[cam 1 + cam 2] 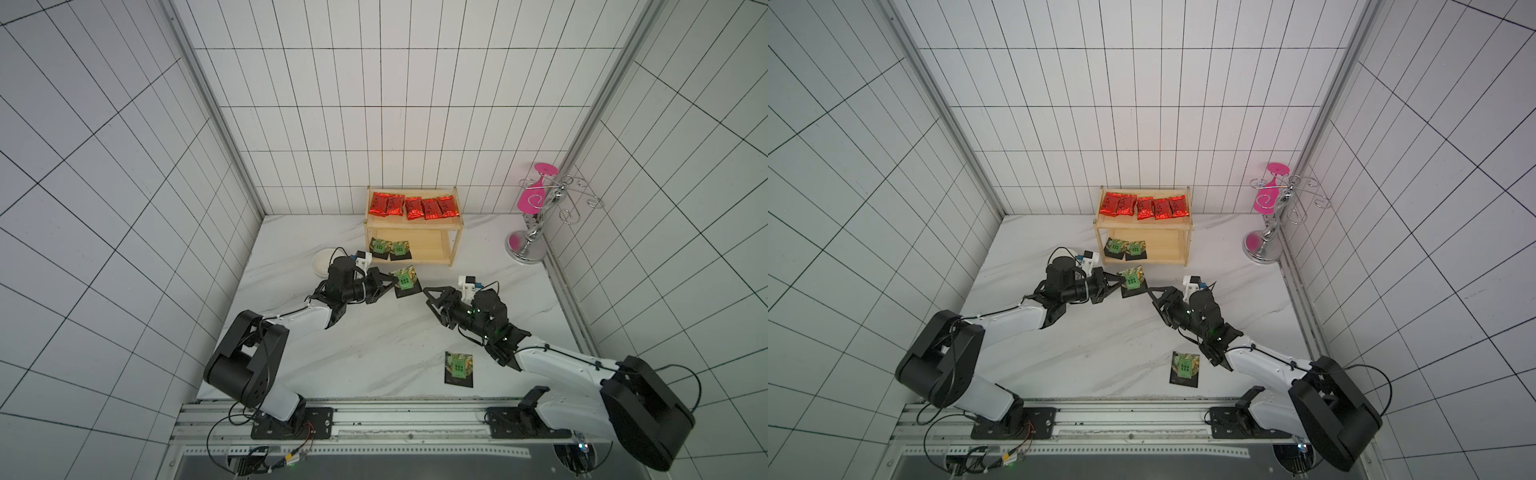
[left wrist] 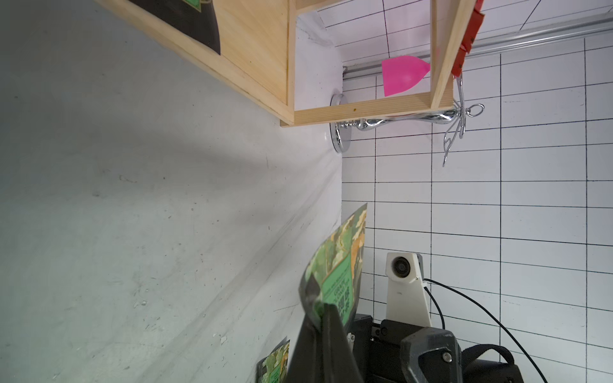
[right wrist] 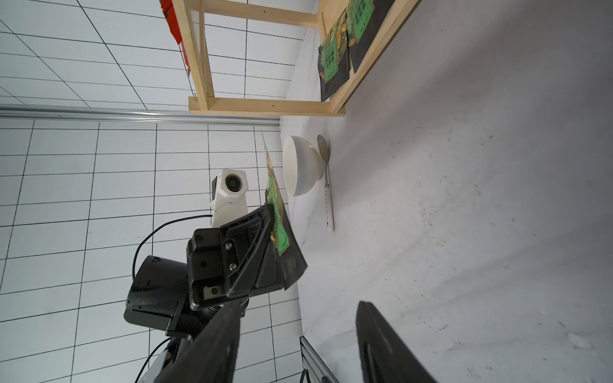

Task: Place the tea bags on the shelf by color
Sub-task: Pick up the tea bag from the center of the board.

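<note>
Left gripper clamped tight on the edge of one green-label sachet, held clear of the table just in front of the shelf. Right gripper jaws well apart, nothing in them (tips just beside that sachet's corner). Five red packets in a row on the top tier, two green sachets at the lower tier's left end, fourth sachet flat on the table near the right arm.

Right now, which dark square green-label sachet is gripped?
The sachet in the shut left gripper; two lie in the wooden shelf, one on the table.
</note>
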Motion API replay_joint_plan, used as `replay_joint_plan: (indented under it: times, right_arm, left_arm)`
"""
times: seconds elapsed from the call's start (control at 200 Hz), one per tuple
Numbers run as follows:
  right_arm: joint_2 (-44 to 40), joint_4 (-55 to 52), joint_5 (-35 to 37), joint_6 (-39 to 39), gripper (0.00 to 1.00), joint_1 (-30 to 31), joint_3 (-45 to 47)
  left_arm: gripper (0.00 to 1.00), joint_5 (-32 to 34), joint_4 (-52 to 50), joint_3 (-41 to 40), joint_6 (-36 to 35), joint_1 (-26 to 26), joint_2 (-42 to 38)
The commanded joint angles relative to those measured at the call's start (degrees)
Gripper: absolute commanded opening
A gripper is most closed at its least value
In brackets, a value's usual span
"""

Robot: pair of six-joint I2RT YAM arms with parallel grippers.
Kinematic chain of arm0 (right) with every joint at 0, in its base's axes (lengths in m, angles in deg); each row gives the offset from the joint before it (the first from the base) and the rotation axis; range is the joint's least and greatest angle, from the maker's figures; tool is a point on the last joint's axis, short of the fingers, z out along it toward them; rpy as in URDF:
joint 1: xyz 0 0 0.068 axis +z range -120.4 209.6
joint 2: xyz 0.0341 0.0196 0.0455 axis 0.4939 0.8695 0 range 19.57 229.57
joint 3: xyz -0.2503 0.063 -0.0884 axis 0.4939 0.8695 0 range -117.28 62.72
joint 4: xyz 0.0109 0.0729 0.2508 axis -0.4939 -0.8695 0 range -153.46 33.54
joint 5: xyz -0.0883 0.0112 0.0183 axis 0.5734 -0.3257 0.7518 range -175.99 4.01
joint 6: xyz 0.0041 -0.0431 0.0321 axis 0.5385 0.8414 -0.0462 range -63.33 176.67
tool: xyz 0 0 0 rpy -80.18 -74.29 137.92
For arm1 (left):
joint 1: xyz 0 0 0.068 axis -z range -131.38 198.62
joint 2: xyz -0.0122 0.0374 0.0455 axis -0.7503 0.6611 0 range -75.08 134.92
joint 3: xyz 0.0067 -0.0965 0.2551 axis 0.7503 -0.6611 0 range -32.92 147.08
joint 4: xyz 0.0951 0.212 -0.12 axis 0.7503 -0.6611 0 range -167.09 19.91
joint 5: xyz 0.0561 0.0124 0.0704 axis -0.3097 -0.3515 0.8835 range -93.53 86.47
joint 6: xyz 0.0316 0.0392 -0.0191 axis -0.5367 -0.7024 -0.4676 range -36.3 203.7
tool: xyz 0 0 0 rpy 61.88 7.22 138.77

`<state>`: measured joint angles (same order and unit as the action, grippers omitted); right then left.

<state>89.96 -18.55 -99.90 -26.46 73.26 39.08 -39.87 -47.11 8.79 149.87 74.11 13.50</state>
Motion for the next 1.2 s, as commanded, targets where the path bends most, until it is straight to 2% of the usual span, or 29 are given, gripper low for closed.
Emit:
replay_joint_plan:
  times: [0.0,0.23,0.555,0.71,0.984,1.174,1.194]
  right_arm:
    - [4.08,8.6,0.88,-3.42,0.57,0.99,-0.07]
    - [10.35,19.86,1.81,-3.99,0.38,0.86,-0.4]
    - [12.66,22.47,1.52,-3.66,0.2,1.23,-1.67]
    - [15.17,25.68,1.27,-4.61,0.15,1.52,-1.59]
    - [16.53,27.33,1.78,-4.58,0.0,1.52,-1.15]
    - [15.77,26.16,2.93,-3.14,0.0,1.43,-0.38]
    - [15.74,25.86,2.98,-2.74,0.0,1.35,-0.36]
  left_arm:
    - [0.0,1.35,1.45,1.6,1.48,0.86,1.44]
    - [0.0,1.84,1.63,2.58,1.88,1.12,1.47]
    - [0.0,2.24,2.48,2.39,2.32,1.75,2.29]
    - [0.0,2.32,2.51,2.62,2.41,2.09,2.58]
    - [0.0,2.32,2.39,2.46,2.3,2.27,2.12]
    - [0.0,2.74,0.7,2.55,1.4,2.58,1.54]
    - [0.04,2.83,0.19,2.62,1.13,2.54,1.33]
